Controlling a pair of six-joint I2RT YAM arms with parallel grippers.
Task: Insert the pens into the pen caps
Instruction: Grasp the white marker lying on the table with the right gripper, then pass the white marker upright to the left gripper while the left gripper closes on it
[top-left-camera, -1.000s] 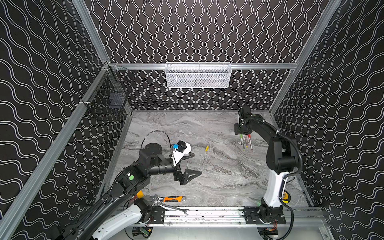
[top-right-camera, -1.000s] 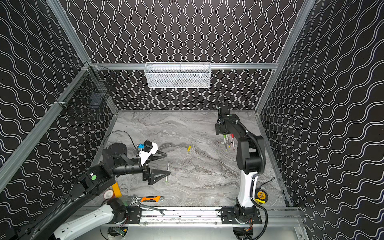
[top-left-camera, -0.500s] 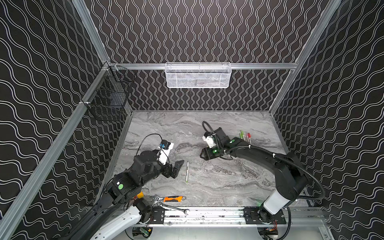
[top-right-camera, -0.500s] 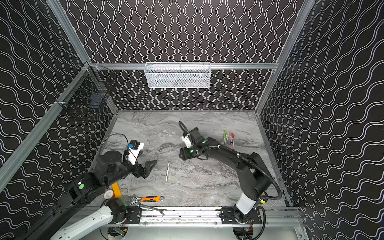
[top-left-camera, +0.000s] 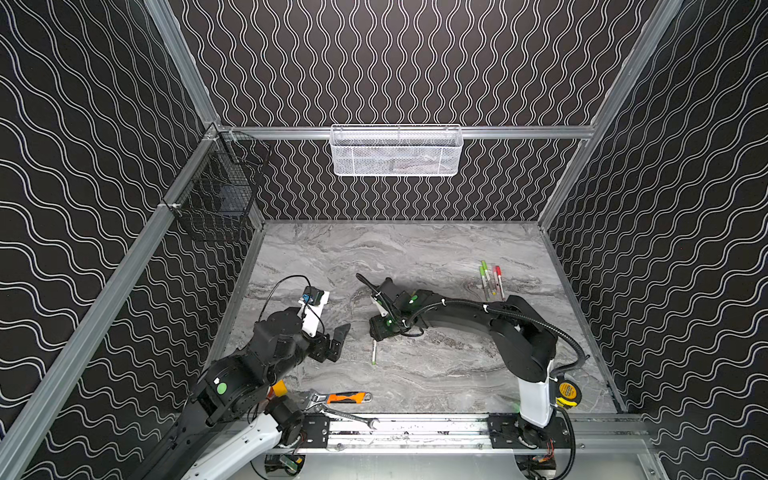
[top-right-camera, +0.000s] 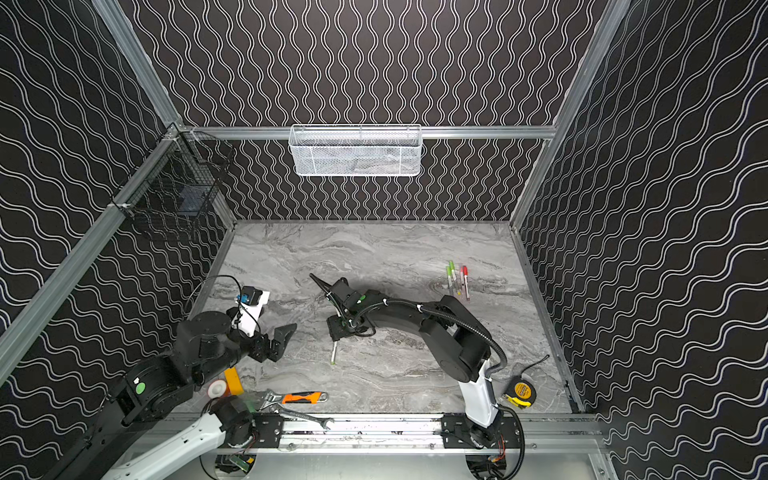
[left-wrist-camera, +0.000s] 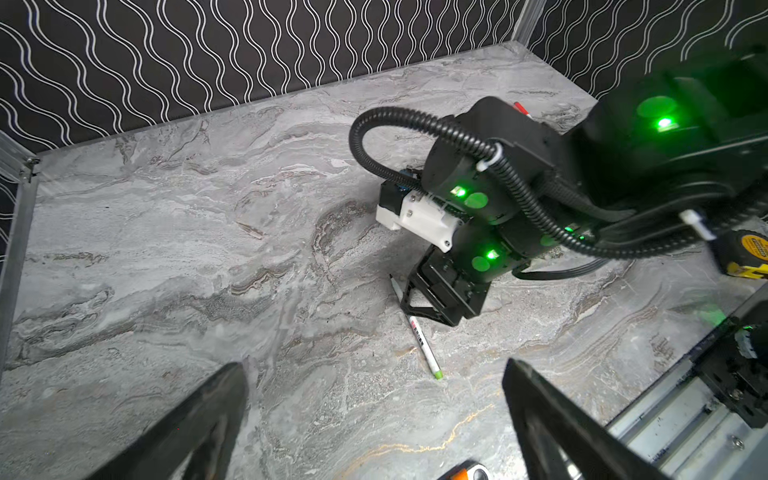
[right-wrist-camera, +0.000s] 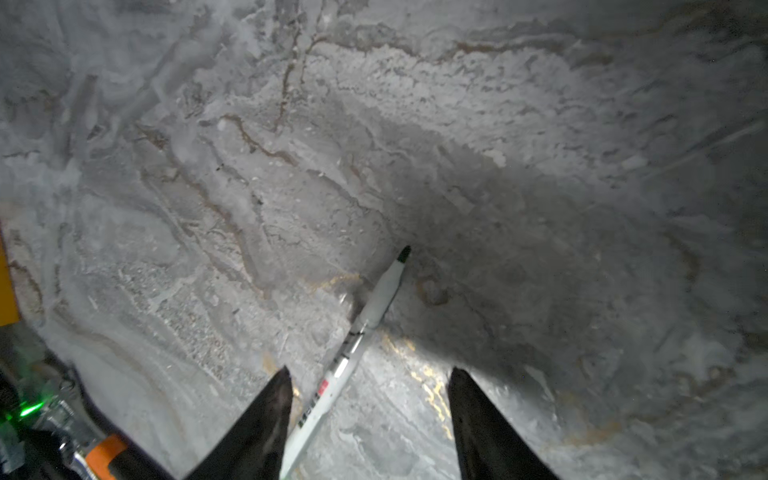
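A slim white pen (top-left-camera: 374, 353) with a green end lies loose on the marble table near the middle, also in a top view (top-right-camera: 333, 353). My right gripper (top-left-camera: 380, 332) hangs low over its far end. In the right wrist view the right gripper (right-wrist-camera: 370, 370) is open, and the pen (right-wrist-camera: 357, 345) lies between the fingers, close to one finger. My left gripper (top-left-camera: 337, 343) stands wide open and empty to the pen's left; the left wrist view shows the right gripper and the pen (left-wrist-camera: 422, 340). Three pens (top-left-camera: 490, 282) with lime green and red pen caps (top-left-camera: 483, 271) lie at the back right.
An orange-handled wrench (top-left-camera: 347, 397) and a steel spanner (top-left-camera: 349, 415) lie by the front rail. A yellow tape measure (top-left-camera: 567, 392) sits at the front right, a tape roll (top-right-camera: 217, 389) at the front left. A white mesh basket (top-left-camera: 397, 151) and a black wire basket (top-left-camera: 220, 199) hang on the walls.
My right gripper has swung from the pens at the back right to the table's middle and down over the loose pen. My left gripper has drawn back to the left, still open.
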